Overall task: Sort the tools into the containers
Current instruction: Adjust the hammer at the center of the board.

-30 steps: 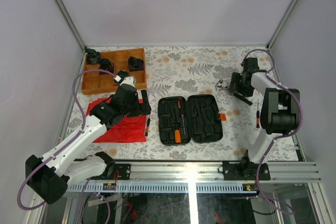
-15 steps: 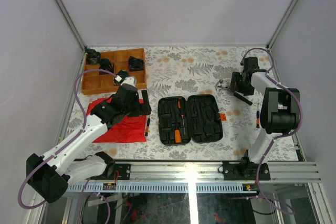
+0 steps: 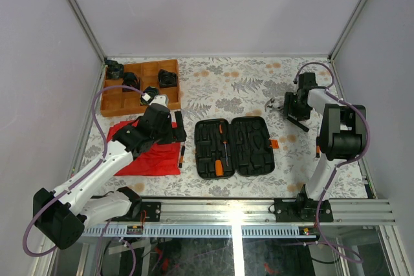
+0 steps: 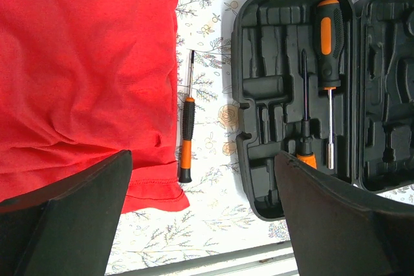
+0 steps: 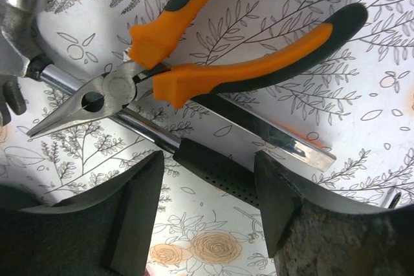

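Observation:
The black tool case (image 3: 234, 147) lies open in the middle of the table, also in the left wrist view (image 4: 259, 101). Two orange-and-black screwdrivers (image 4: 328, 43) sit in its left half. A slim screwdriver (image 4: 186, 135) lies on the table between the case and the red cloth (image 4: 84, 82). My left gripper (image 4: 204, 224) is open and empty, above that screwdriver. Orange-handled pliers (image 5: 239, 69) lie across a hammer with a black grip (image 5: 213, 166) at the far right. My right gripper (image 5: 210, 205) is open, its fingers either side of the hammer's grip (image 3: 289, 105).
A compartmented wooden tray (image 3: 123, 98) with black parts stands at the back left. A flat metal bar (image 5: 278, 137) lies under the pliers' handles. A small orange piece (image 3: 274, 143) sits at the case's right edge. The metal rail (image 3: 259, 208) runs along the table's near edge.
My right gripper has come down slightly, over the pliers and hammer. My left arm has hardly moved.

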Robot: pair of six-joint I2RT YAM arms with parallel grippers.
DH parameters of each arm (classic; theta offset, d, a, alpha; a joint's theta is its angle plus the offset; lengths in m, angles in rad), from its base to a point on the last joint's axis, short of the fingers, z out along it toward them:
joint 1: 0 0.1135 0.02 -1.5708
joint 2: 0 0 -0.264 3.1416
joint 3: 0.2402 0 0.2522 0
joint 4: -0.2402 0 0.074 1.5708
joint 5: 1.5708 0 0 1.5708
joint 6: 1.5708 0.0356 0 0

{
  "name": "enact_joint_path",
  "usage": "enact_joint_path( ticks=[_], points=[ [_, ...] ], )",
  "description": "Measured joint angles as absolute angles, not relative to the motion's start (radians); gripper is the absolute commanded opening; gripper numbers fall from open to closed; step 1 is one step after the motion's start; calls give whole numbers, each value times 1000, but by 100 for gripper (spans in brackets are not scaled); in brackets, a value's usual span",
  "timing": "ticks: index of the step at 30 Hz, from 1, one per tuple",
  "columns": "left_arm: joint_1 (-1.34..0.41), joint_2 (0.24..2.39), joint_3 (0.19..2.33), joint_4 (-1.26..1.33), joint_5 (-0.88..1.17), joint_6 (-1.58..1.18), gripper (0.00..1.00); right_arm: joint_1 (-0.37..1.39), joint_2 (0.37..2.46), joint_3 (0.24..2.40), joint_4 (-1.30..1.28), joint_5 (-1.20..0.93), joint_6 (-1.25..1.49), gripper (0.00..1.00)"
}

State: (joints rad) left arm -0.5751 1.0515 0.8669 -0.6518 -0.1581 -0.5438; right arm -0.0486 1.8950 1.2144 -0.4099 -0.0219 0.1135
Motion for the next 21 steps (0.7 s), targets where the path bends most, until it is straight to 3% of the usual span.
enact_joint_path(
  ticks=[10, 17, 21],
  points=[
    [-575, 1059, 867, -651, -158, -544, 90, -43, 1835, 1142, -422, -91, 132, 49],
    [-575, 1062, 867, -651, -157, -544, 90, 2, 1795, 1102, -445, -104, 139, 48],
    [-575, 1062, 867, -651, -157, -543, 90, 12, 1740, 1087, -450, -87, 147, 56]
  ],
)
